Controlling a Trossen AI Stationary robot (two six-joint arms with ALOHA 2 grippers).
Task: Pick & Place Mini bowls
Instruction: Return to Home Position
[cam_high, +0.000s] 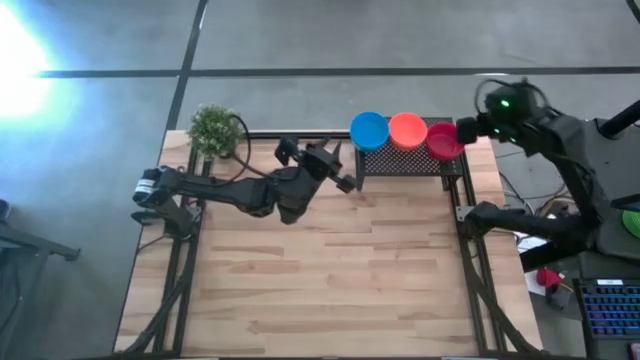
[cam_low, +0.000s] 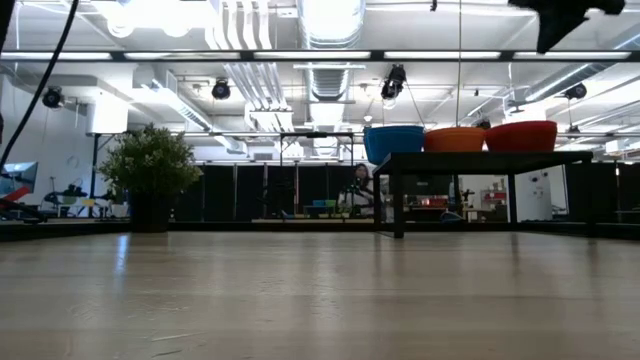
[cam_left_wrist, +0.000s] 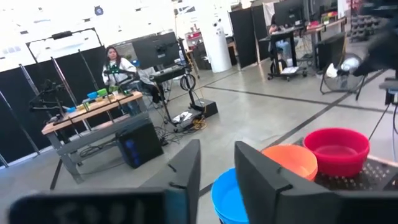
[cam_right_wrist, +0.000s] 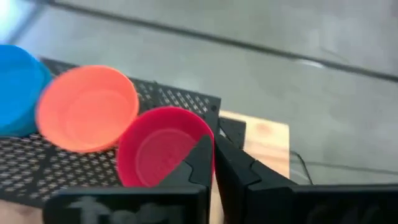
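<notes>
Three mini bowls stand in a row on a black perforated stand (cam_high: 405, 162) at the table's far edge: blue (cam_high: 369, 130), orange (cam_high: 407, 130) and red (cam_high: 444, 141). Each rests on its base. My right gripper (cam_high: 466, 130) hovers above the red bowl's right rim (cam_right_wrist: 208, 134), fingers shut. The low view shows it (cam_low: 565, 25) well clear of the red bowl (cam_low: 520, 135). My left gripper (cam_high: 348, 180) is in the air by the stand's left end, slightly open and empty. Past its fingers (cam_left_wrist: 217, 149) I see the blue bowl (cam_left_wrist: 227, 199).
A small green potted plant (cam_high: 213, 130) stands at the table's far left corner. The stand (cam_low: 480, 157) is raised on legs above the wood. The wooden tabletop (cam_high: 330, 280) spreads out toward the near edge. People and desks show in the room beyond.
</notes>
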